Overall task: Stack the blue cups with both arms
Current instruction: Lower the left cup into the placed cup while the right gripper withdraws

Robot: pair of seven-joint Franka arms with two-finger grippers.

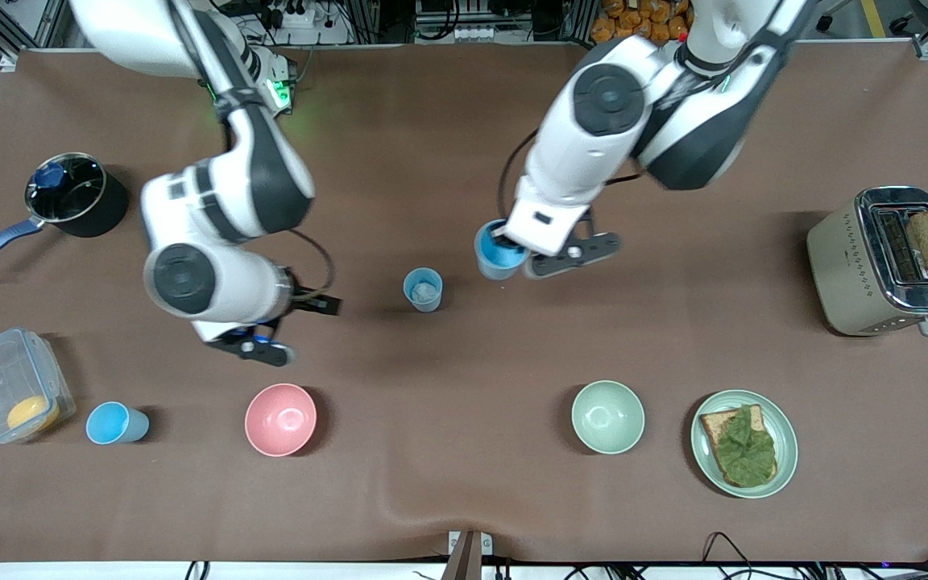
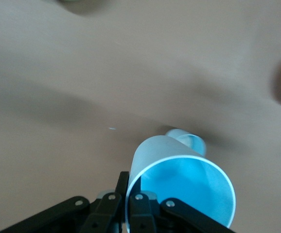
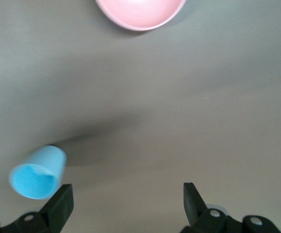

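My left gripper is shut on the rim of a bright sky-blue cup and holds it above the table's middle. In the left wrist view its fingers pinch the cup's wall, one inside and one outside. A grey-blue cup with a pale inside stands on the table just beside the held cup, toward the right arm's end, and shows past it in the left wrist view. Another sky-blue cup stands near the plastic box. My right gripper is open and empty over bare table.
A pink bowl and a pale green bowl stand near the front camera. A plate with a sandwich and a toaster are at the left arm's end. A pot and a plastic box are at the right arm's end.
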